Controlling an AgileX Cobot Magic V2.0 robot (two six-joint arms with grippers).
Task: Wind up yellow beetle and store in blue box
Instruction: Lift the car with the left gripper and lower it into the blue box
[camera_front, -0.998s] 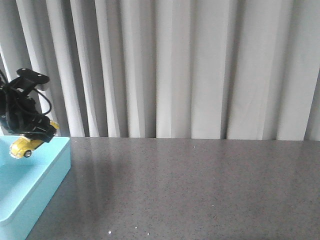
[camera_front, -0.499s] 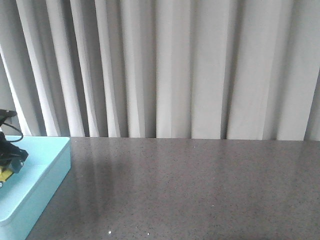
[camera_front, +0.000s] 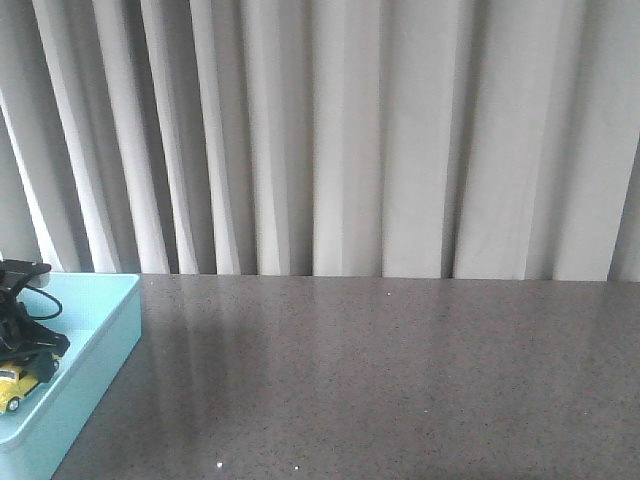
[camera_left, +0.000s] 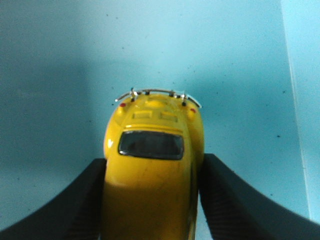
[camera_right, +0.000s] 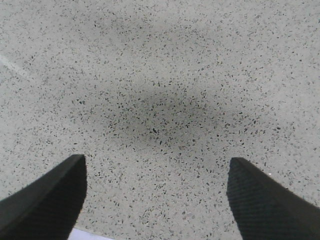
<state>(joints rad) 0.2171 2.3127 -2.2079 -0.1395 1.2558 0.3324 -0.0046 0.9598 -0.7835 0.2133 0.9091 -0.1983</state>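
Squarely between left jaws, yellow beetle (camera_left: 150, 175)

The yellow beetle (camera_left: 150, 170) is a small, glossy, rounded toy car with a dark rear window, two red tail lights and a thin chrome bumper. It sits upright inside the blue box (camera_front: 95, 345), over the box's pale turquoise floor near the left edge of the front view. The box is large, with low smooth walls
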